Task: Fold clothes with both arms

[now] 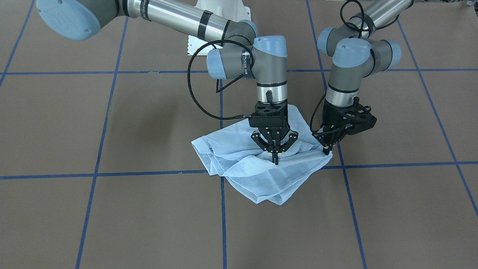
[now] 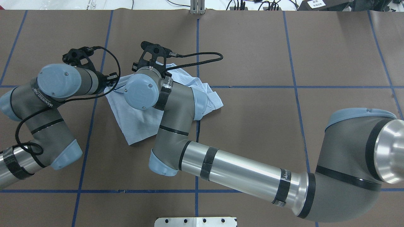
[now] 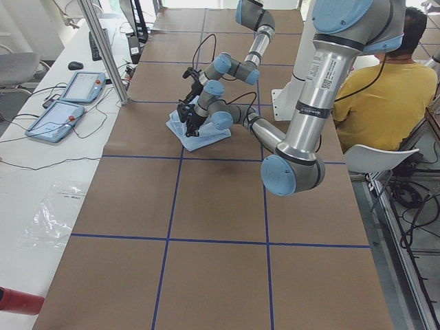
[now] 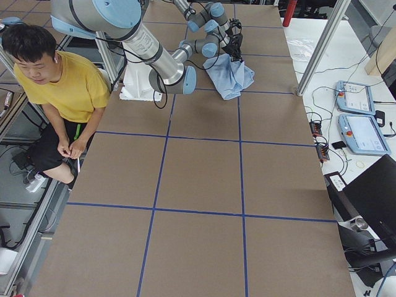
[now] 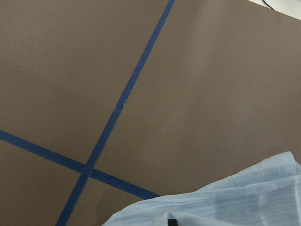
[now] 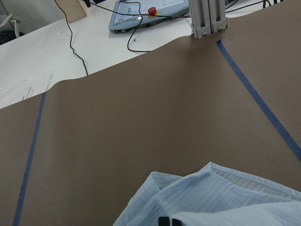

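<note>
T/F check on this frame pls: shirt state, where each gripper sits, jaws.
1. The shirt is spread flat. False: it is bunched in a crumpled heap.
2. The right gripper is down on the shirt's middle, jaws together. True.
3. The left gripper is parked far from the shirt. False: it is at the shirt's edge.
4. The shirt rests on the table. True.

brown table (image 1: 149, 123) gridded with blue tape (image 1: 74, 72), a white bench (image 3: 27, 179) alongside carrying two teach pendants (image 3: 84, 86).
</note>
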`<state>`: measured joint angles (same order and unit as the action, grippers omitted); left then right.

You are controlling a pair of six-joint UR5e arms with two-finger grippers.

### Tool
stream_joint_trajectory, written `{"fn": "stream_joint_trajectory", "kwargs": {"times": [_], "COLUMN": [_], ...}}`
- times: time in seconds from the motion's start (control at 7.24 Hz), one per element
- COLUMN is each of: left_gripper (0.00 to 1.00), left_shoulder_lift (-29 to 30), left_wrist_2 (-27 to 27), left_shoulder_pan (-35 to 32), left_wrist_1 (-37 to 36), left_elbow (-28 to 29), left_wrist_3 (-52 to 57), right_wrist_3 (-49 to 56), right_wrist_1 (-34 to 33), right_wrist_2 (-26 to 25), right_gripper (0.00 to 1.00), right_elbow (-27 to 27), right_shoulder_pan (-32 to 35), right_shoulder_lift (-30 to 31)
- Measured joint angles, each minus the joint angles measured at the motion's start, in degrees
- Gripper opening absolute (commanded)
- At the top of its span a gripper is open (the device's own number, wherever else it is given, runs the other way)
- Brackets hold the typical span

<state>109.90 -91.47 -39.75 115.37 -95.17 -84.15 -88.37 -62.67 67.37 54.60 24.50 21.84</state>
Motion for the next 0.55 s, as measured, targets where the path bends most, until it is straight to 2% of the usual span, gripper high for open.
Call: {"fn": "stream_joint_trajectory", "kwargs": {"times": [0.14, 0.55], "left_gripper": [0.99, 1.0], "left_shoulder_lift": [-0.53, -1.62], "left_wrist_2": [-0.05, -2.84], "left_shoulder_pan": [-0.07, -0.81], "left_wrist_1": [1.94, 3.5], "left_elbow": [1.21, 0.1], "left_wrist_3": [1.55, 8.95], "right_wrist_3": [0.44, 2.35], "right_wrist_1": [0.69, 1.2], "right_wrist_2": [-0.13, 1.78], "right_gripper": [0.99, 1.0], "right_elbow": [-1.48, -2.99], "right_shoulder_pan": [0.07, 0.83], "right_shoulder_lift": [-0.91, -3.68]}}
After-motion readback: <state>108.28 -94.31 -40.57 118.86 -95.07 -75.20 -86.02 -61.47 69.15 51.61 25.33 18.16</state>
